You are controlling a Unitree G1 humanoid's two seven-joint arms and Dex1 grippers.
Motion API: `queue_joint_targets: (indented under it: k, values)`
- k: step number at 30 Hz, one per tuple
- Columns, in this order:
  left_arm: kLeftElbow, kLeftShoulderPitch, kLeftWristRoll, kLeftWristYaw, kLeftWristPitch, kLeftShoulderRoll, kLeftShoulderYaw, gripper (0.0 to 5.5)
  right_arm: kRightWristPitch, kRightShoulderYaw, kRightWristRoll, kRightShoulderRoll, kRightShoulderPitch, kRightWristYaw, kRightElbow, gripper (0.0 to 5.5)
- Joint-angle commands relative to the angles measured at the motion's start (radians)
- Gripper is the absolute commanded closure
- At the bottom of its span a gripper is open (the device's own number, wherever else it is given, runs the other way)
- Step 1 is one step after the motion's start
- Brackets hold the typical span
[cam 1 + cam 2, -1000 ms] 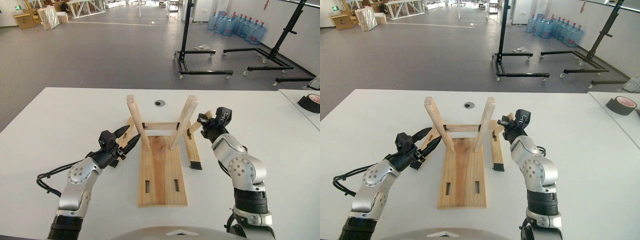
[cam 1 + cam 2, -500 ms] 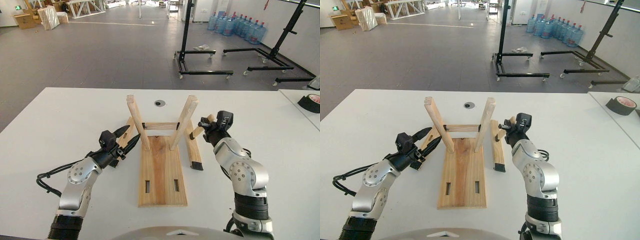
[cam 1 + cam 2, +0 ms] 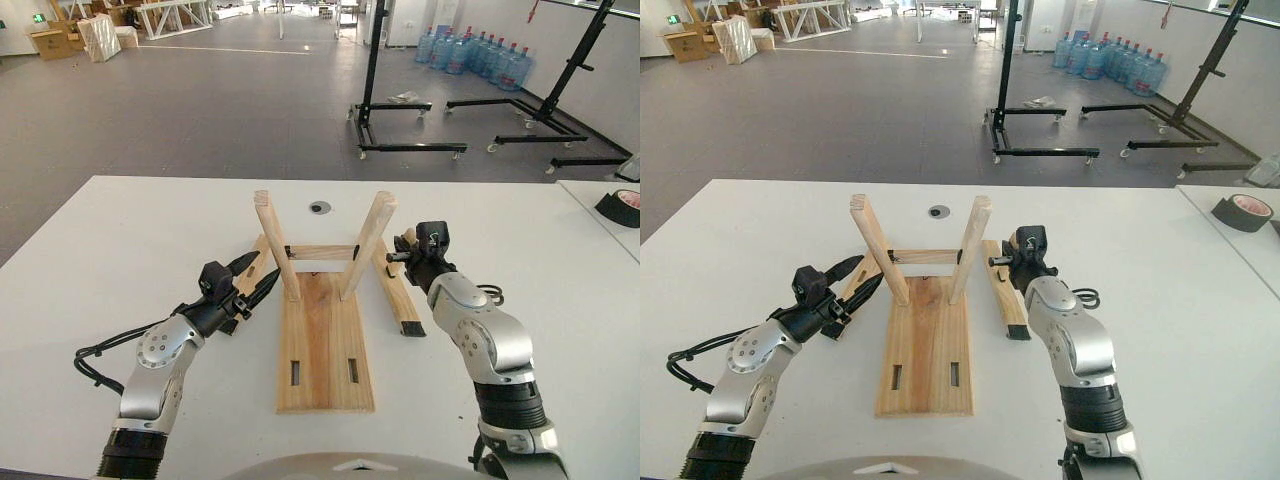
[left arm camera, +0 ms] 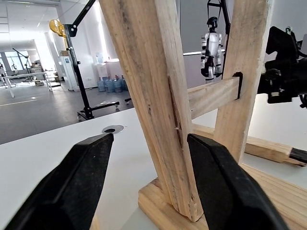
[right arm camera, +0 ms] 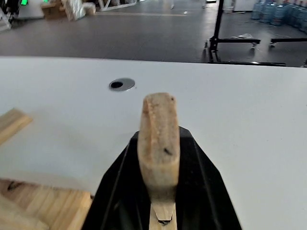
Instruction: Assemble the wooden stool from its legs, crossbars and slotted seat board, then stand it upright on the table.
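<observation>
The slotted seat board (image 3: 325, 345) lies flat on the white table (image 3: 150, 230). Two legs (image 3: 275, 245) (image 3: 367, 243) stand tilted in its far slots, joined by a crossbar (image 3: 322, 253). My left gripper (image 3: 257, 276) is open beside the left standing leg (image 4: 153, 96), its fingers (image 4: 72, 187) either side of it and apart from it. A loose leg (image 3: 862, 270) lies under that gripper. My right gripper (image 3: 410, 255) is shut on a second crossbar that meets another loose leg (image 3: 400, 300) lying right of the board.
A round hole (image 3: 320, 207) sits in the table beyond the stool. A black cable (image 3: 95, 355) loops beside my left arm. A tape roll (image 3: 622, 205) rests on the neighbouring table at the far right. Metal stands (image 3: 405, 120) are on the floor behind.
My right gripper has shifted slightly left, towards the right standing leg, and the loose leg under the crossbar it holds has swung so its near end lies farther right. The left arm has not moved.
</observation>
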Motion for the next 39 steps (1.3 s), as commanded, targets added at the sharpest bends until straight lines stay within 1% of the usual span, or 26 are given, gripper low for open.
queue_joint_targets:
  k: [1, 6, 18, 19, 21, 27, 33, 39]
  values:
    - [-0.007, 0.017, 0.014, 0.015, -0.011, -0.005, -0.001, 2.68, 0.106, -0.008, -0.006, -0.03, 0.063, 0.033, 0.014, 5.1]
    - [-0.006, 0.022, 0.017, 0.021, -0.017, -0.006, -0.004, 2.68, 0.107, -0.012, -0.032, -0.053, 0.084, 0.056, 0.005, 5.1]
    - [0.024, -0.006, 0.025, 0.004, -0.024, 0.003, -0.006, 2.68, 0.079, -0.028, -0.07, -0.02, 0.086, 0.055, 0.026, 5.1]
    - [0.026, -0.007, 0.029, 0.002, -0.028, 0.004, -0.007, 2.68, 0.08, -0.031, -0.071, -0.019, 0.082, 0.056, 0.022, 4.72]
    - [0.031, -0.008, 0.033, 0.001, -0.033, 0.003, -0.005, 2.68, 0.085, -0.036, -0.078, -0.022, 0.067, 0.064, 0.011, 4.52]
    - [0.039, -0.001, 0.035, -0.001, -0.044, 0.004, -0.001, 2.68, 0.081, -0.029, -0.111, -0.041, 0.034, 0.092, -0.026, 3.43]
    - [0.04, 0.005, 0.035, -0.003, -0.047, 0.008, 0.0, 2.68, 0.066, -0.042, -0.139, -0.063, -0.009, 0.11, -0.081, 3.43]
    - [0.048, 0.001, 0.035, -0.005, -0.046, 0.012, 0.0, 2.68, 0.043, -0.055, -0.162, -0.085, -0.123, 0.118, -0.134, 3.43]
